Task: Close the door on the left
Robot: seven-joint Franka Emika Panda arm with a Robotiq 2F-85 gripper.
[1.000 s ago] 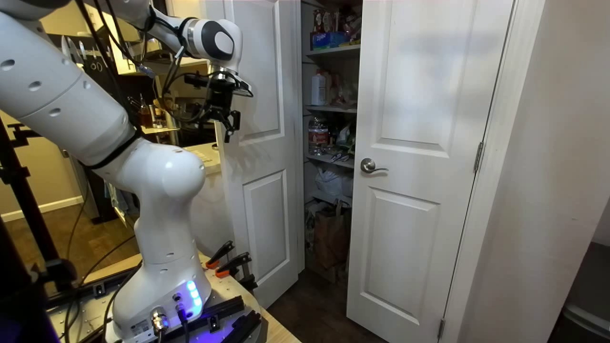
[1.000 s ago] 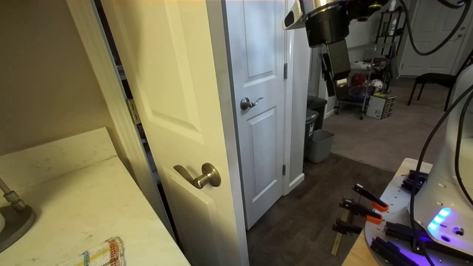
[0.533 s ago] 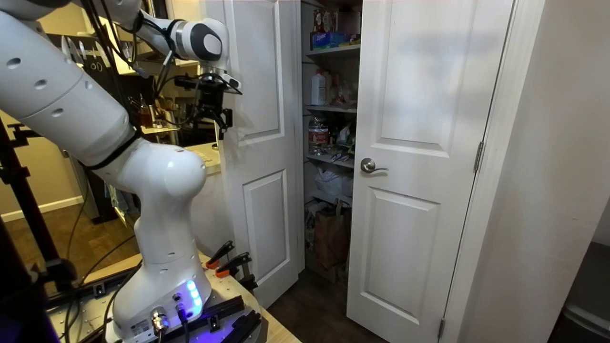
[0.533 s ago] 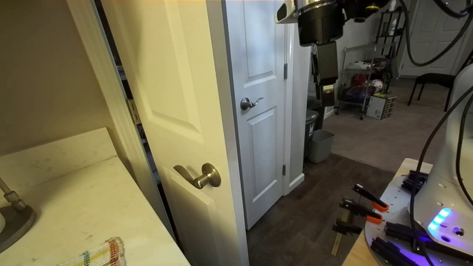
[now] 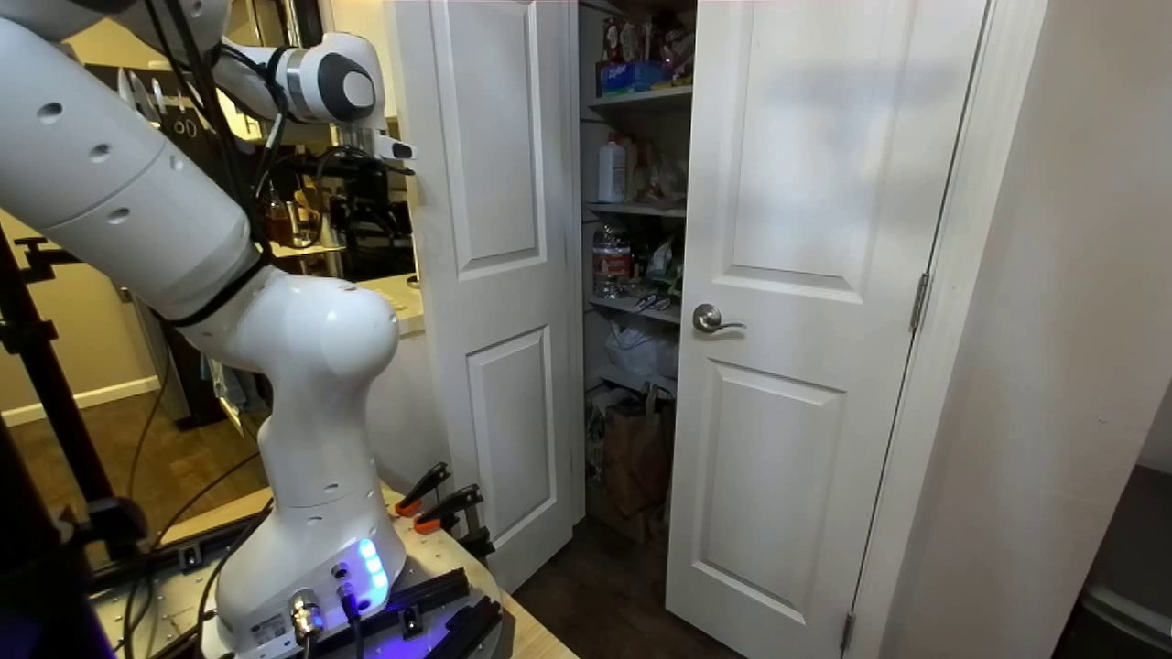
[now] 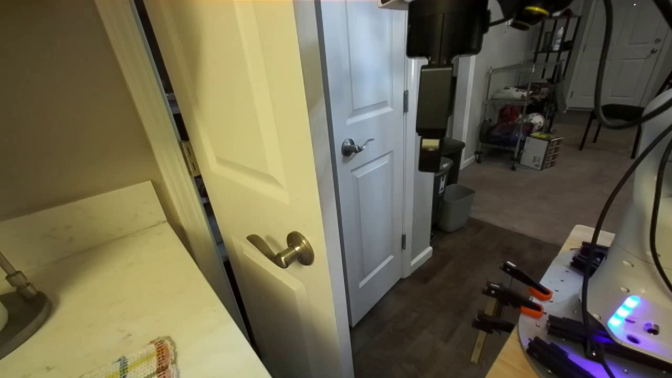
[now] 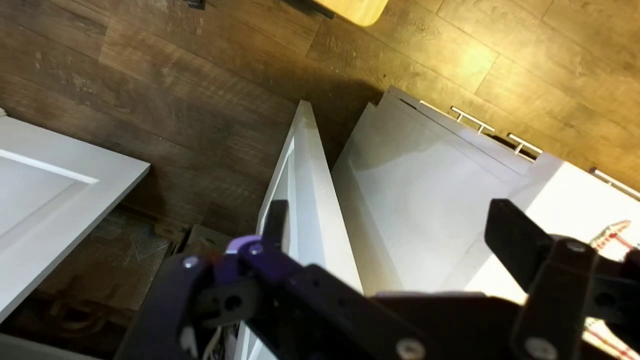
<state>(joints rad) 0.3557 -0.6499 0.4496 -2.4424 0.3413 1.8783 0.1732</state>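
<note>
The door, a tall white panelled leaf (image 5: 499, 293), stands open at the left of the closet. It also shows in an exterior view (image 6: 247, 131), with a silver lever handle (image 6: 299, 248) near its right edge. In the wrist view its narrow edge (image 7: 327, 215) runs below, nearer the left finger. My gripper (image 7: 391, 202) is open and empty. In an exterior view it hangs, dark and hard to make out (image 5: 389, 224), just left of the door's free edge. It also shows pointing down (image 6: 430, 155). Whether it touches the door I cannot tell.
The matching leaf (image 5: 787, 439) stands ajar on the right. Closet shelves (image 5: 636, 209) hold goods. A white counter (image 6: 100, 273) lies beside the door's hinge side. Orange-tipped clamps (image 5: 449, 503) stick out from the robot's base table. A grey bin (image 6: 455, 207) stands farther off.
The gripper has moved from in front of the door's face to past its free edge, towards the counter side. It now hangs straighter, at about the same height. Both leaves have stayed still.
</note>
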